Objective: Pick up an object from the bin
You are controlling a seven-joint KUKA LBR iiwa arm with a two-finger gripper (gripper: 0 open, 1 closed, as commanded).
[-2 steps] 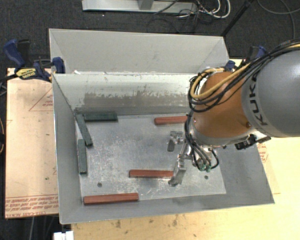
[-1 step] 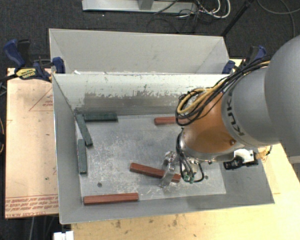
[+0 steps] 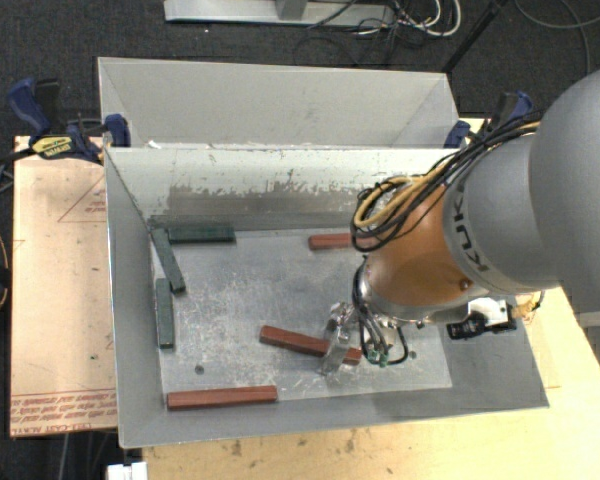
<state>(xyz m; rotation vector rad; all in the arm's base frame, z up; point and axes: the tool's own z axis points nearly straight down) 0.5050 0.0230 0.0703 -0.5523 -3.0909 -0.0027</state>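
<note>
My gripper (image 3: pixel 337 346) is low in the bin's front right part, under the orange wrist cover. Its fingers sit at the right end of a reddish-brown flat bar (image 3: pixel 300 342) that lies slanted on the bin floor; the bar's end appears to pass between them. A longer reddish-brown bar (image 3: pixel 221 398) lies along the front wall to the left.
A short reddish-brown piece (image 3: pixel 330 241) lies at the back wall. Three dark green bars lie at the left: one along the back (image 3: pixel 201 235), one slanted (image 3: pixel 168 261), one along the left wall (image 3: pixel 165 313). The arm covers the bin's right side.
</note>
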